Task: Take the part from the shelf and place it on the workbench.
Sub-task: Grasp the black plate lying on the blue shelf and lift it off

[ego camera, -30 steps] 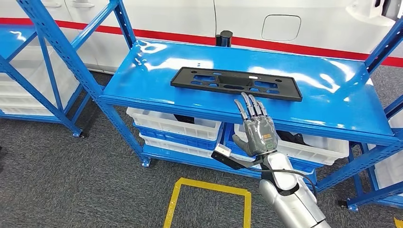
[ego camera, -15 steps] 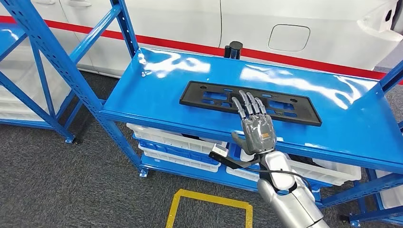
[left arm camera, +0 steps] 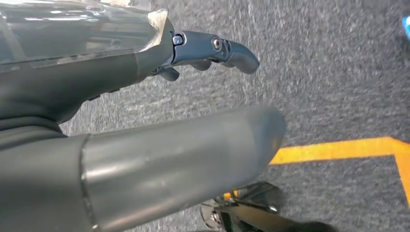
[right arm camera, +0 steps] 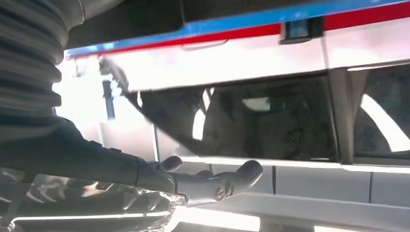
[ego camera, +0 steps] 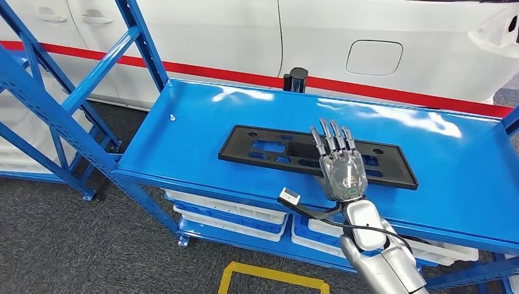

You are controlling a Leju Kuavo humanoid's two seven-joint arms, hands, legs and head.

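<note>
Right hand (ego camera: 344,173) flat over black plastic part (ego camera: 269,150), fingers spread, gripping nothing. Part lies mid blue shelf (ego camera: 183,141). Left hand (left arm camera: 145,159) hangs over carpet, fingers apart.

No text, label, brand or number can be read — not on any surface.

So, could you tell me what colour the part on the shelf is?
Black; the part shows best in the head view.

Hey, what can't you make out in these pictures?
- Head view: whether the right robot hand touches the black part; the hand covers that stretch.
- Head view: bin contents, hidden under the shelf.
- Left wrist view: the nearest part of the left robot hand is blurred.
</note>
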